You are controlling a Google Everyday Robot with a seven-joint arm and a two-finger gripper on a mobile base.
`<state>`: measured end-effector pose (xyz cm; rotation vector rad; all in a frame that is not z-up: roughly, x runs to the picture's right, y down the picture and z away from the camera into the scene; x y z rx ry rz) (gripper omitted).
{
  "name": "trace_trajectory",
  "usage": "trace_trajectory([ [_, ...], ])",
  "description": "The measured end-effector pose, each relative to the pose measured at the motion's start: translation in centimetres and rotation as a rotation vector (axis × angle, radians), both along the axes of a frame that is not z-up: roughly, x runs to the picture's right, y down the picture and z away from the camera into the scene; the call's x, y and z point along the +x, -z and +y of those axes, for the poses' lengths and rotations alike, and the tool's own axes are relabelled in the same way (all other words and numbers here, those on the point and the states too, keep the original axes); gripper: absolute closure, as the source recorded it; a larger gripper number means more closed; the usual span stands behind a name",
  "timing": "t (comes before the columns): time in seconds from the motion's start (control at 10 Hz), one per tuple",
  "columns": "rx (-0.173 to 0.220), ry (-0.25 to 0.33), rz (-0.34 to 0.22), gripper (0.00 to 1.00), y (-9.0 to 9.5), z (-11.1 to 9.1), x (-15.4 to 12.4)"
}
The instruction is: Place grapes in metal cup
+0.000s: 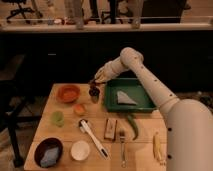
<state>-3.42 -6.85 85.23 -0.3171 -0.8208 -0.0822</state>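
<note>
Gripper (95, 82): above the small dark metal cup (94, 95), far side of wooden table (67, 132); opening to let go of the dark reddish grape bunch (93, 88) | Grapes: at cup mouth, whether inside cannot be told | Cup: upright, between orange bowl (68, 93) and green tray (129, 97).
</note>
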Motion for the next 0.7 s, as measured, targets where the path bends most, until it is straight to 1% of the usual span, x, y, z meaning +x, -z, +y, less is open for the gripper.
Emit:
trace_trajectory([
  [0.1,0.000,0.000,0.000,0.20,0.00,0.01,0.00],
  [0.7,0.000,-0.001,0.001,0.20,-0.02,0.03,0.11],
])
